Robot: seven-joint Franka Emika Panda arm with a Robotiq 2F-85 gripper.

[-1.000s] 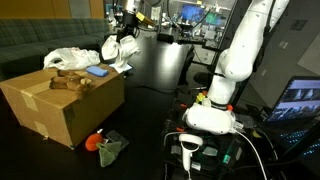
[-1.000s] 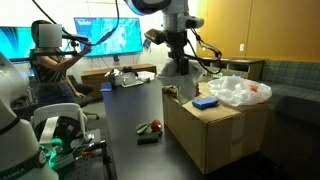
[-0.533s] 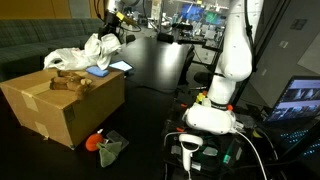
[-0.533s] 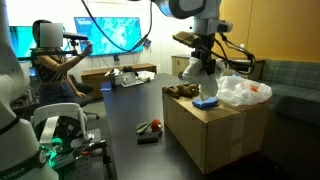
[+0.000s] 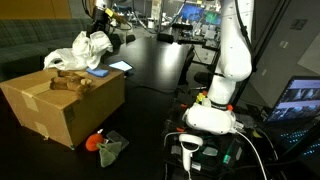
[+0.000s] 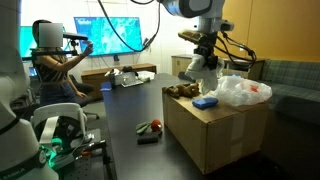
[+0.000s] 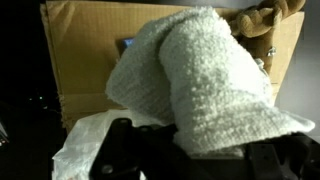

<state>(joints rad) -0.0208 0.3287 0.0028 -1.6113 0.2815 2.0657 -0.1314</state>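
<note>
Gripper high over box, jaws pinched on white cloth. Cloth hangs in air above box top. On box: brown toy, blue thing, white bag. Red and green toy on black table, near box. Person at back, by big screen.

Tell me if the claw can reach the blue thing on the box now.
Probably not: nothing covers the blue thing, but the claw is shut on a white towel hanging below it.
</note>
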